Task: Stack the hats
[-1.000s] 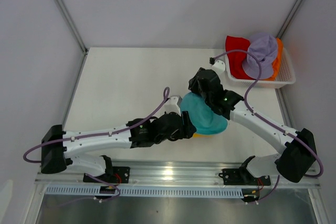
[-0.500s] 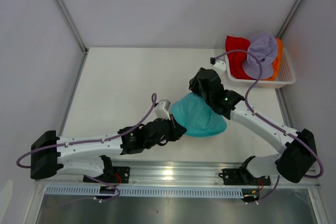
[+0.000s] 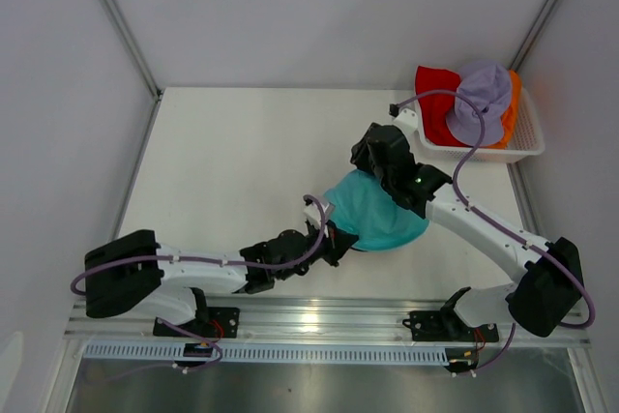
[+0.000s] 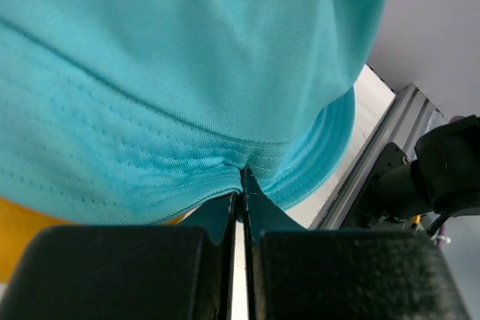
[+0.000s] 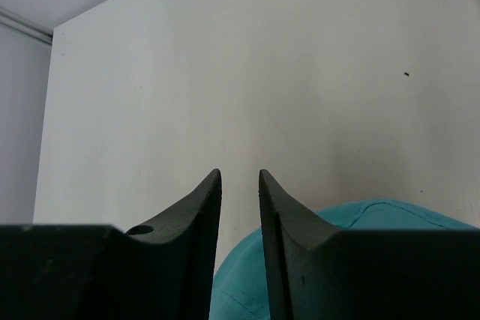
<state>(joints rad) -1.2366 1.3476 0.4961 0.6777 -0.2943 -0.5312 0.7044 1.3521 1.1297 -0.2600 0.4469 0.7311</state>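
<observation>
Five hats in view. Teal hat [image 3: 377, 220] lies mid-tabletop [image 3: 232, 162] on a yellow hat [image 4: 30, 230], of which only a sliver shows. Red hat [image 3: 433, 94], lavender hat [image 3: 481, 99] and orange hat [image 3: 513, 108] are piled in one white basket [image 3: 484, 152] at the far right. Two hands. Left hand [image 4: 241, 192] has its fingers pressed together, pinching the teal hat's near brim. Right hand [image 5: 240, 185] is over the teal hat's far edge, fingers a narrow gap apart and holding nothing.
</observation>
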